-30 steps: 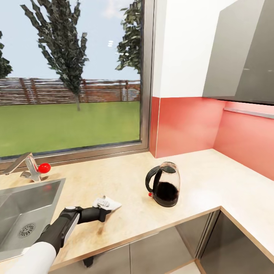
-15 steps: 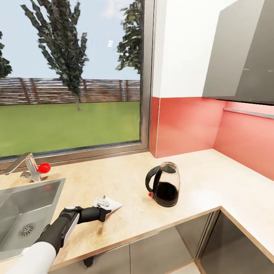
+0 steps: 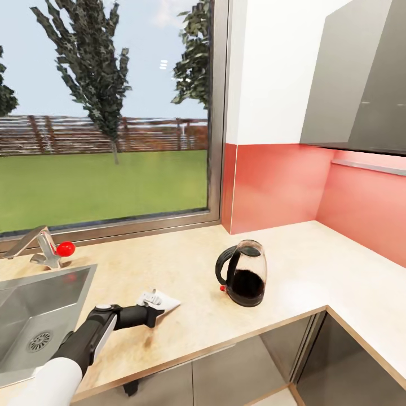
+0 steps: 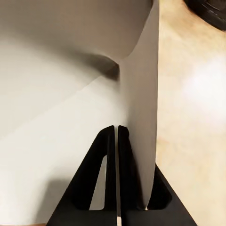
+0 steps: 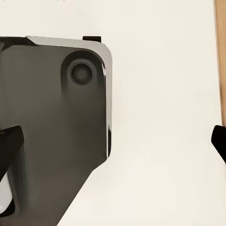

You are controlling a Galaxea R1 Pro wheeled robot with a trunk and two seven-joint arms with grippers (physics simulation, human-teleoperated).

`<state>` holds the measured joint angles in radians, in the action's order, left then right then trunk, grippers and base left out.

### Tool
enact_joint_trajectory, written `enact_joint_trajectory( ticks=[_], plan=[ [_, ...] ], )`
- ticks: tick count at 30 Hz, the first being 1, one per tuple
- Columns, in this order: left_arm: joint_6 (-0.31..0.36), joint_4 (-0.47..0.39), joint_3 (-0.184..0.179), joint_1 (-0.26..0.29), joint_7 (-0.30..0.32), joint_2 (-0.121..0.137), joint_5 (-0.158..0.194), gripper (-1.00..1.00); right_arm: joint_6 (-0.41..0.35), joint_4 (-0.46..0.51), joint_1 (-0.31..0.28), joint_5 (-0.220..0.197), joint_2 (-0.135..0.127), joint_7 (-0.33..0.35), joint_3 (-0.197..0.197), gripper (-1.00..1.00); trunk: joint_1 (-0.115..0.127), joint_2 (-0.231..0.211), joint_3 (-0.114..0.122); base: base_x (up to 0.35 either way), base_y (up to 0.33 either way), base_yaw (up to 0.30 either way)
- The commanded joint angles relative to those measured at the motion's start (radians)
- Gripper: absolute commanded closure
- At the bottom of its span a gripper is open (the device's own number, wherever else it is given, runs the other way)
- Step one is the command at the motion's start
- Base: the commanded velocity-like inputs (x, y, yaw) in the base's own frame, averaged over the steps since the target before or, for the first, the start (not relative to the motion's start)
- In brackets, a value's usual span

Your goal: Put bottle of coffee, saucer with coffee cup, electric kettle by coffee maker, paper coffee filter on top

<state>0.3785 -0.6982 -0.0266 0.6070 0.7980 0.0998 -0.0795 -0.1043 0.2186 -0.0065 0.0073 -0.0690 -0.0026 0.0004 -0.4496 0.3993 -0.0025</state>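
A white paper coffee filter hangs just above the countertop, and my left gripper is shut on it. In the left wrist view the two black fingers press together on the edge of the filter, which folds across them. To the right of it on the counter stands a glass pot with a black handle, dark contents and a red switch at its base; whether it is the coffee maker or the kettle I cannot tell. My right gripper is open, held close to the robot's own white and dark body.
A steel sink with a faucet and red knob lies left of my left arm. The counter turns a corner at the right under a grey wall cabinet. A large window backs the counter.
My left gripper with the filter has stayed in essentially the same spot. The glass pot has not moved.
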Motion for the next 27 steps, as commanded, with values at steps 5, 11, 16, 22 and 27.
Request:
enact_joint_trajectory(
  ticks=[5, 11, 16, 22, 27],
  plan=[
    [0.007, -0.004, 0.002, 0.009, 0.006, 0.000, -0.004, 1.00, -0.006, 0.004, 0.000, 0.000, 0.000, 0.000, -0.002, -1.00, 0.000, 0.001, 0.000, 0.000, 0.000, 0.000],
    [0.026, -0.037, 0.008, 0.039, 0.067, 0.002, 0.002, 1.00, -0.005, 0.009, 0.000, -0.001, 0.000, 0.000, -0.002, -1.00, 0.000, 0.001, 0.000, 0.000, 0.000, 0.000],
    [0.192, -0.146, 0.024, 0.110, 0.158, 0.038, 0.012, 1.00, -0.005, 0.028, 0.000, -0.004, 0.001, 0.004, -0.002, -1.00, 0.000, 0.001, 0.000, 0.000, 0.000, 0.000],
    [0.338, -0.295, 0.077, 0.149, 0.267, 0.133, 0.012, 1.00, -0.005, 0.068, 0.000, -0.007, 0.001, 0.007, -0.003, -1.00, 0.000, 0.001, 0.000, 0.000, 0.000, 0.000],
    [0.361, -0.335, 0.099, 0.154, 0.294, 0.188, 0.014, 1.00, -0.005, 0.100, 0.000, -0.008, 0.001, 0.007, -0.003, -1.00, 0.000, 0.001, 0.000, 0.000, 0.000, 0.000]
  ],
)
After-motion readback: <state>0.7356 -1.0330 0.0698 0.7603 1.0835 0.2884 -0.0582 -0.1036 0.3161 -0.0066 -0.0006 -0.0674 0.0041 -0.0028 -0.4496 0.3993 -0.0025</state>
